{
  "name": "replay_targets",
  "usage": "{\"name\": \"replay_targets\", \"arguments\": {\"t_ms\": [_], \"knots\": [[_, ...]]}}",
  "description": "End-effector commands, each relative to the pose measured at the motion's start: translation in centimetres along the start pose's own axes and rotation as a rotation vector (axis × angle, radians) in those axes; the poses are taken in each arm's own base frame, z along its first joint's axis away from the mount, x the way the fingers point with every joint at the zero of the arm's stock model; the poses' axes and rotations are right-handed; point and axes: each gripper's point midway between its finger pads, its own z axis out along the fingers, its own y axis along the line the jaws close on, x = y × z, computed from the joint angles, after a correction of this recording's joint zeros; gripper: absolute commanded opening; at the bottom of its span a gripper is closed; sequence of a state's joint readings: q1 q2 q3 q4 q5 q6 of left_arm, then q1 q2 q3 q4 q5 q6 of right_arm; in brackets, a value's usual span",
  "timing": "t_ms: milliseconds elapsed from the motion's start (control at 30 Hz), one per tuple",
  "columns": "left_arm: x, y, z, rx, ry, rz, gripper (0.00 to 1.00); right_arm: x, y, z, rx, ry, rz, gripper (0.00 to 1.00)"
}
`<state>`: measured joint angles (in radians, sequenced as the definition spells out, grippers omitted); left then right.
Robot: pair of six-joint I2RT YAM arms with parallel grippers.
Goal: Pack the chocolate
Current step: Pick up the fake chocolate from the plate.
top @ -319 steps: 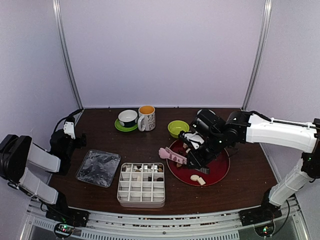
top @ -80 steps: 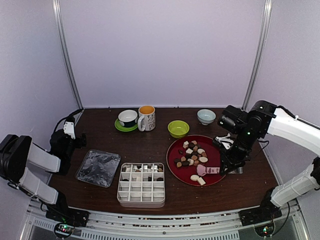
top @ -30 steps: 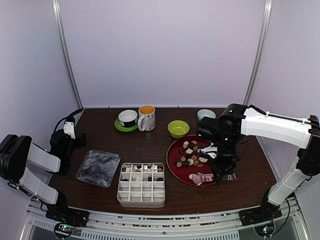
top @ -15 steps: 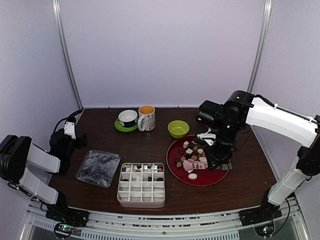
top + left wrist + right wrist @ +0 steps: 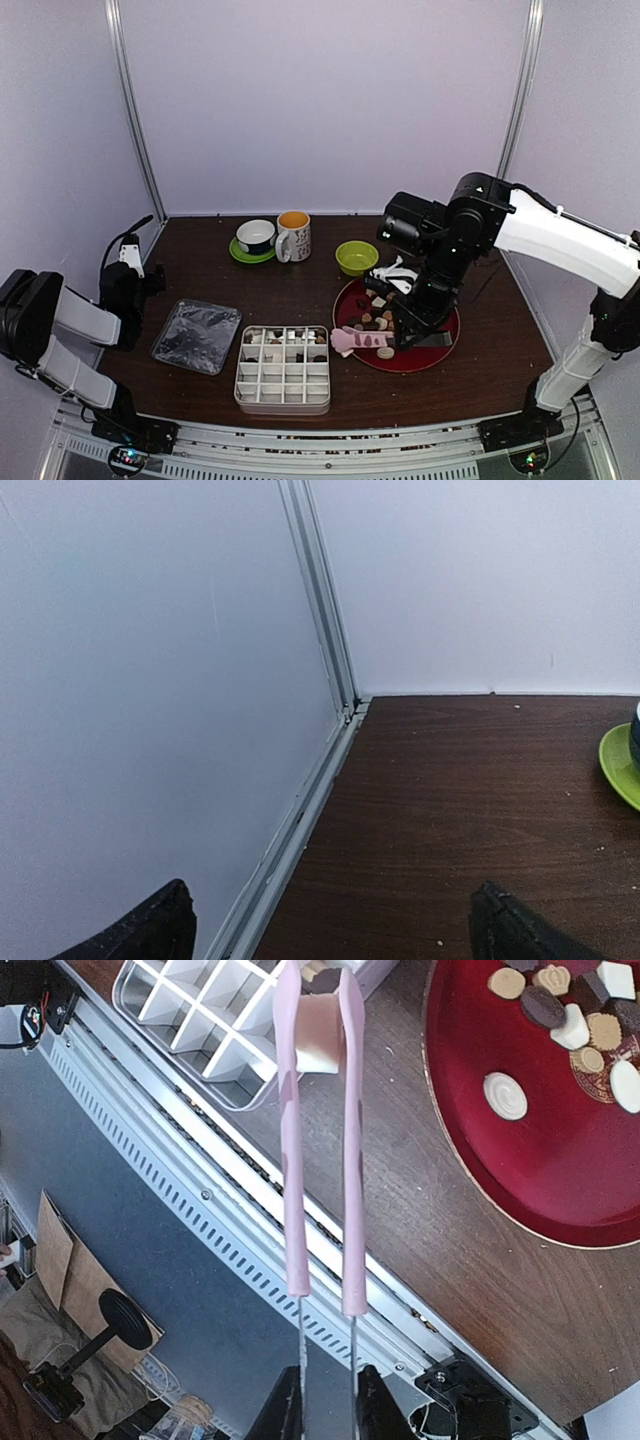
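Where the chocolate lies: most of the small brown, tan and cream-white chocolate pieces [image 5: 560,1010] sit on the round red plate [image 5: 520,1200], in the upper right of the right wrist view. One pale square piece [image 5: 318,1038] is pinched at the tips of the long pink plastic tongs [image 5: 320,1160], at the top centre of that frame, just at a corner of the white gridded plastic tray [image 5: 200,1010].
Right tool [image 5: 328,1395]: closed on the handle end of the tongs, at the bottom centre of the frame.
Left tool [image 5: 335,935]: jaws wide apart and holding nothing, facing a corner of the dark wooden desk [image 5: 470,800].
Handling: the pieces look light, hard and smooth, so probably slippery between the blades and easy to mark. The squeeze should be gentle and even.
Where to hold: across two flat sides, near the middle of the piece.
Step in hand: by my judgement, bringing the held piece to a free cell of the tray.
Risk: the piece may slip out beside the tray.
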<state>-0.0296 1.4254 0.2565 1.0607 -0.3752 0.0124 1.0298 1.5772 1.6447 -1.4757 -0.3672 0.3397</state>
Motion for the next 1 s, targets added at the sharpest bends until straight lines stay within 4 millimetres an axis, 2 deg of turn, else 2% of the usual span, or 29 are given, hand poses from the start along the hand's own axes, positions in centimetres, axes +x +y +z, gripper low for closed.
{"name": "replay_targets", "arguments": {"t_ms": [0,333,467,700,967], "knots": [[-0.9,0.8,0.4,-0.043,-0.024,-0.032,0.98,-0.9,2.0,0.2,-0.023,0.002,-0.062,0.18],[-0.9,0.8,0.4,-0.042,-0.024,-0.032,0.98,-3.3,2.4,1.8,0.069,-0.015,-0.091,0.17],[-0.9,0.8,0.4,-0.043,-0.023,-0.031,0.98,-2.9,2.7,2.7,0.066,0.019,-0.110,0.21],[-0.9,0.8,0.4,-0.042,-0.023,-0.032,0.98,-2.5,4.2,3.6,0.018,0.056,-0.157,0.21],[-0.9,0.8,0.4,-0.042,-0.023,-0.031,0.98,-2.5,4.2,4.0,0.025,0.070,-0.187,0.23]]}}
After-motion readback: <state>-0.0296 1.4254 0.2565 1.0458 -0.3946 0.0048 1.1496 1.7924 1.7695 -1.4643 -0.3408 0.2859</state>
